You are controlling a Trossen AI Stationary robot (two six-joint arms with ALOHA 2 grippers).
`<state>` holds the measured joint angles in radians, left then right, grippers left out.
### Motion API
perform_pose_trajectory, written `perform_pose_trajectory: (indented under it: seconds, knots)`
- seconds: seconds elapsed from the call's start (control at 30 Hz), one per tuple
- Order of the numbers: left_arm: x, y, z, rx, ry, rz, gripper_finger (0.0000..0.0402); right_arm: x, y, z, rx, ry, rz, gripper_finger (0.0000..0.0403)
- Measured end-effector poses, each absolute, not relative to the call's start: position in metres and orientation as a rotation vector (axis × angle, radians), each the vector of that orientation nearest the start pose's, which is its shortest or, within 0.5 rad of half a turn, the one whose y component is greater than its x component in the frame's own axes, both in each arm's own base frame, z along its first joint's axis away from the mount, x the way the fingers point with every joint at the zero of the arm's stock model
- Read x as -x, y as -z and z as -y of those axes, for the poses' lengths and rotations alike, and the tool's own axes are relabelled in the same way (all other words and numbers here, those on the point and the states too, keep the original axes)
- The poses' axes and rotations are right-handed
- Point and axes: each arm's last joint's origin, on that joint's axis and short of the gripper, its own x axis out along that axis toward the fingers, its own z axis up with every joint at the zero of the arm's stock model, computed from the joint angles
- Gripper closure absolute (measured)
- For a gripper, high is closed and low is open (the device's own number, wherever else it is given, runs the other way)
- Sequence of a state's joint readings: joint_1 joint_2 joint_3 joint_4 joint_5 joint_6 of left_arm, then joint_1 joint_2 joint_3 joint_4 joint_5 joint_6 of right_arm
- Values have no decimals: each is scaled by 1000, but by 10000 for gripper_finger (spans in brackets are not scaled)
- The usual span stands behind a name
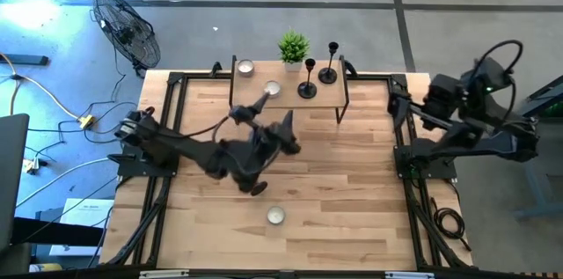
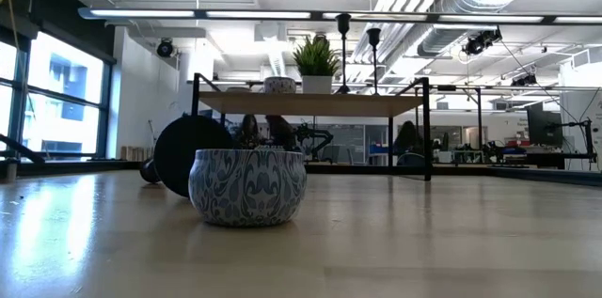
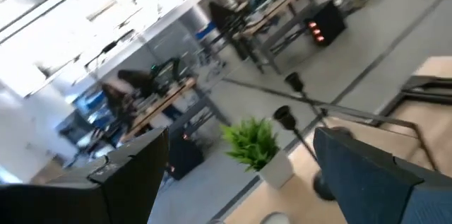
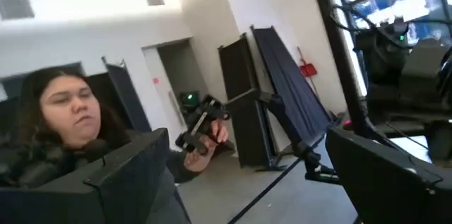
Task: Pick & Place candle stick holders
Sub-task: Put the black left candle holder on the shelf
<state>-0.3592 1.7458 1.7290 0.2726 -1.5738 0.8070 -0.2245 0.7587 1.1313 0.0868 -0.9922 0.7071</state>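
Two black candle stick holders point(image 1: 307, 79) point(image 1: 330, 63) stand on their round bases on a small raised shelf point(image 1: 255, 99) at the table's far middle; the low view shows these holders point(image 2: 343, 49) point(image 2: 373, 54) too. A third black holder point(image 1: 258, 188) seems to lie on its side on the table under my left arm, its round base point(image 2: 188, 155) facing the low camera. My left gripper point(image 1: 286, 131) hangs open above the table's middle, pointing level toward the shelf, nothing between its fingers point(image 3: 134, 174). My right gripper point(image 4: 247, 181) is open, raised at the table's right edge point(image 1: 437, 96).
On the shelf also stand a green potted plant point(image 1: 293, 47) and two white tealights point(image 1: 244, 67) point(image 1: 272, 88). A patterned candle tin point(image 1: 276, 216) point(image 2: 247, 185) sits on the table near the front. A person holding a controller point(image 4: 201, 136) shows beyond the table.
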Motion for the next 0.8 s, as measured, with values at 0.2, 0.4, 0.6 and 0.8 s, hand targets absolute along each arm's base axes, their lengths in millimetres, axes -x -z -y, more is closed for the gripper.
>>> perform_pose_trajectory:
  seconds: [0.2,0.4,0.6,0.8]
  knots:
    - [-354,-444,130,-431,-1121,-278,55,-96,-471,-3,-327,-851,155,27]
    - [-335,-460,157,-387,-1038,-225,55,-89,-473,-4,-335,-824,182,27]
    - [-321,-460,186,-245,-940,-118,55,-88,-474,-3,-308,-762,232,27]
    - [-311,-467,189,-307,-935,-156,55,-94,-473,0,-296,-703,255,27]
